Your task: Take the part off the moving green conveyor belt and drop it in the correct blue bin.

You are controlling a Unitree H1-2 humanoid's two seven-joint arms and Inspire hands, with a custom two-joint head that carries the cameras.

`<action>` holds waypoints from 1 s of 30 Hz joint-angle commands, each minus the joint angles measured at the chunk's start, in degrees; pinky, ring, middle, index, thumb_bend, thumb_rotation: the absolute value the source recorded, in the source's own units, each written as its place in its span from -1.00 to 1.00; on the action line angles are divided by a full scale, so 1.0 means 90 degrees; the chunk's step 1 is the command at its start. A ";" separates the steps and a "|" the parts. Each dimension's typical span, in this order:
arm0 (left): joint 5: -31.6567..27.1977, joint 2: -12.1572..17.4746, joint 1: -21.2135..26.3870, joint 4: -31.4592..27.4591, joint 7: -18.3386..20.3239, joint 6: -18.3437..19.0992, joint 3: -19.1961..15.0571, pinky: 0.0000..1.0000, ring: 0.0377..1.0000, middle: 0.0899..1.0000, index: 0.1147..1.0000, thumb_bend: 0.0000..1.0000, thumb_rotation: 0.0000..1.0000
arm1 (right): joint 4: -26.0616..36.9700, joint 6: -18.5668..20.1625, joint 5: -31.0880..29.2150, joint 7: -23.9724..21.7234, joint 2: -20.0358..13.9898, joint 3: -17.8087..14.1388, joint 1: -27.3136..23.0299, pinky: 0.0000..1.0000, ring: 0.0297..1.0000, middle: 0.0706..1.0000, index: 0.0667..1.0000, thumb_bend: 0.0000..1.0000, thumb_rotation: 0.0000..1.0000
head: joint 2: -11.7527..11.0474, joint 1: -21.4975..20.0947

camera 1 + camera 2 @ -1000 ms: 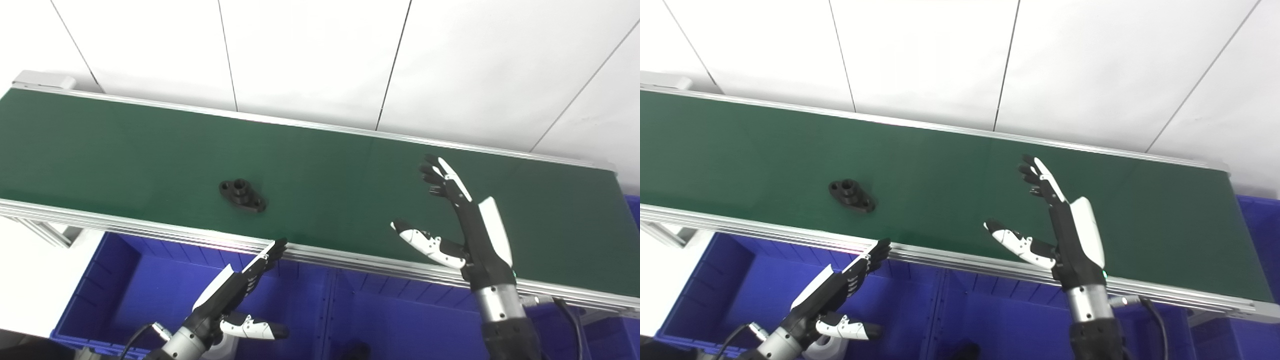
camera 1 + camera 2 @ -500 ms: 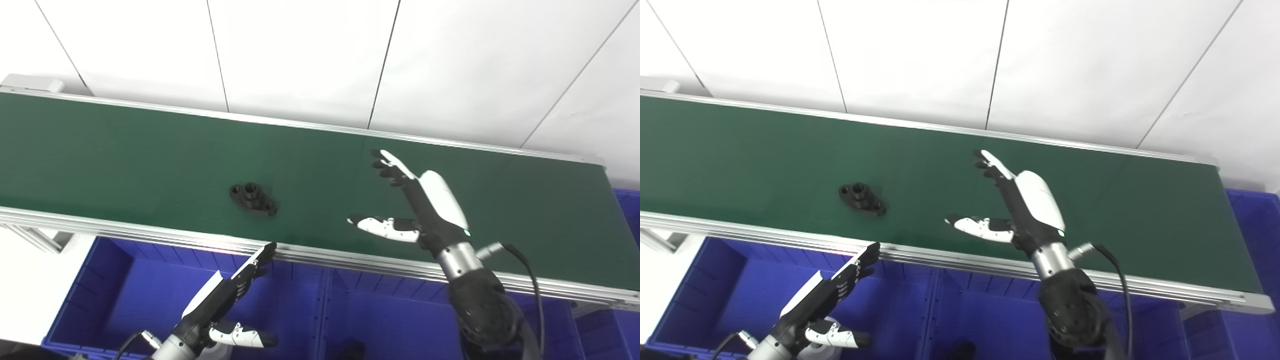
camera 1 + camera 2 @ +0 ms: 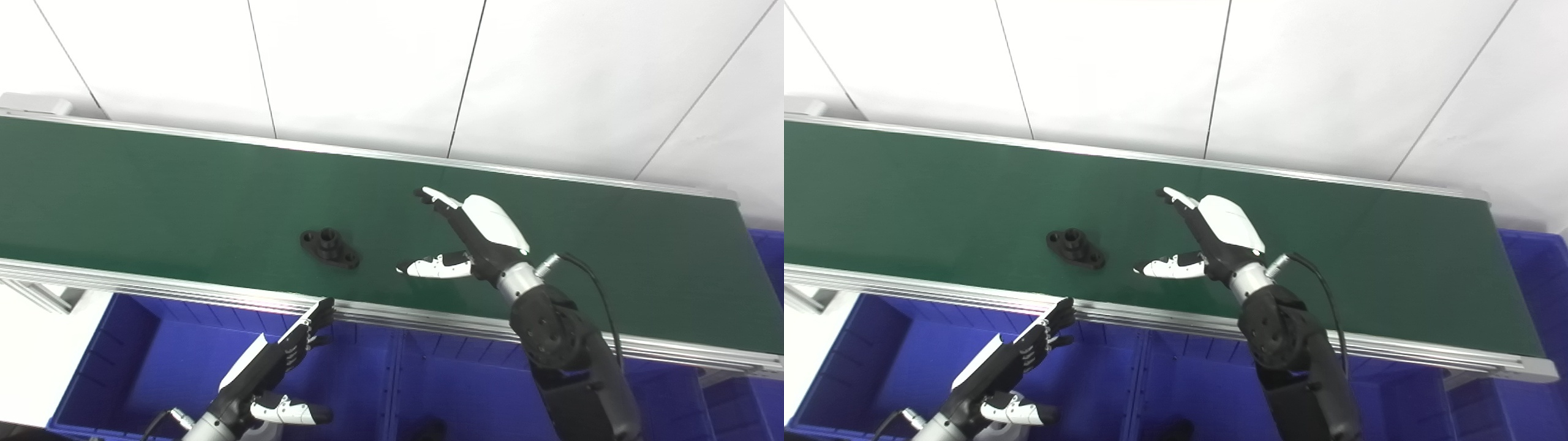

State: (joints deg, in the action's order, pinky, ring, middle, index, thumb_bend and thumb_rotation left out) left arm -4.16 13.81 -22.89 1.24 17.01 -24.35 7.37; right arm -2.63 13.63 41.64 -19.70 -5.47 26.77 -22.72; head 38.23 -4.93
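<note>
Since a second ago: right hand (image 3: 471, 236) has swung left and dropped low over the belt (image 3: 153, 190), now leaning toward the part (image 3: 329, 248); part itself has ridden a little rightward. Right hand spread wide, thumb well apart from fingers (image 3: 436, 197), holding nothing, near the part but not touching. Part: black flanged piece, flat on the belt near its front rail. Left hand (image 3: 1013, 361) hangs below the rail over a blue bin (image 3: 153, 361), fingers straight and together, thumb out, empty. More blue bins (image 3: 465, 398) alongside.
</note>
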 commanded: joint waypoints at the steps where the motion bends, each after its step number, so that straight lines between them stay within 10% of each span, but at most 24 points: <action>1: -0.0063 0.0047 -0.0027 -0.0106 0.0062 -0.0270 -0.0027 0.79 0.96 1.00 1.00 0.41 -0.16 | -0.0068 -0.0054 0.0013 0.0154 0.0165 0.0030 -0.0332 0.59 0.72 0.75 0.81 0.52 -0.12 | -0.0003 0.0012; 30: -0.0001 -0.0001 -0.0154 -0.0597 0.0174 -0.0110 0.0088 0.80 0.97 1.00 1.00 0.47 -0.25 | -0.2509 -0.0658 0.0365 0.1316 0.0667 0.1037 -0.1097 0.48 0.61 0.69 0.75 0.48 -0.13 | 0.0167 0.0171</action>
State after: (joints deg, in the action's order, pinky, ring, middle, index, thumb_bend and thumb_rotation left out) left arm -4.01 13.72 -23.89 -2.24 18.77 -24.21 7.98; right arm -25.48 9.97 44.59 -8.05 -0.59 35.47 -31.28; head 39.72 -3.43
